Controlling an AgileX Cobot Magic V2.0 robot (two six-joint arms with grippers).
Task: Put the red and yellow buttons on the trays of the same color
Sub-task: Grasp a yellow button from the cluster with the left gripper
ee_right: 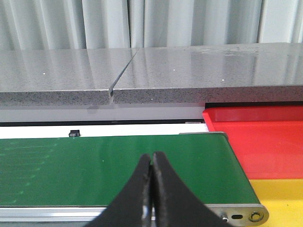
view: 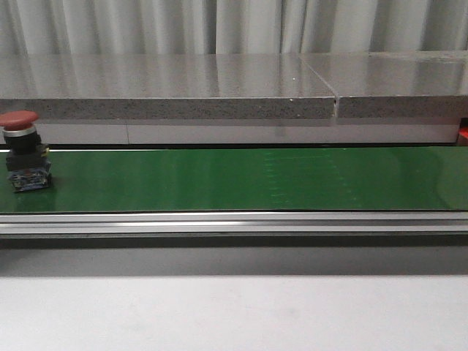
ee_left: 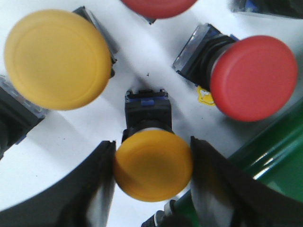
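Note:
In the left wrist view, my left gripper (ee_left: pixel 152 143) is closing on the cap of a small yellow button (ee_left: pixel 153 165) that stands on a white surface, with both fingers touching the cap's sides. Around it lie a bigger yellow button (ee_left: pixel 57 59), a red button (ee_left: pixel 253 78) and another red cap (ee_left: pixel 158 5). In the front view, a red button (view: pixel 20 146) stands upright on the green belt (view: pixel 241 179) at its far left. My right gripper (ee_right: pixel 152 158) is shut and empty in front of the belt, pointing level towards it. Beside the belt's end sit the red tray (ee_right: pixel 265 135) and the yellow tray (ee_right: pixel 279 194).
A grey stone ledge (view: pixel 219 88) runs behind the belt, with curtains beyond it. The belt's aluminium rail (view: pixel 234 223) lines its near side. The belt's green edge (ee_left: pixel 274 151) lies just beside the buttons. Neither arm shows in the front view.

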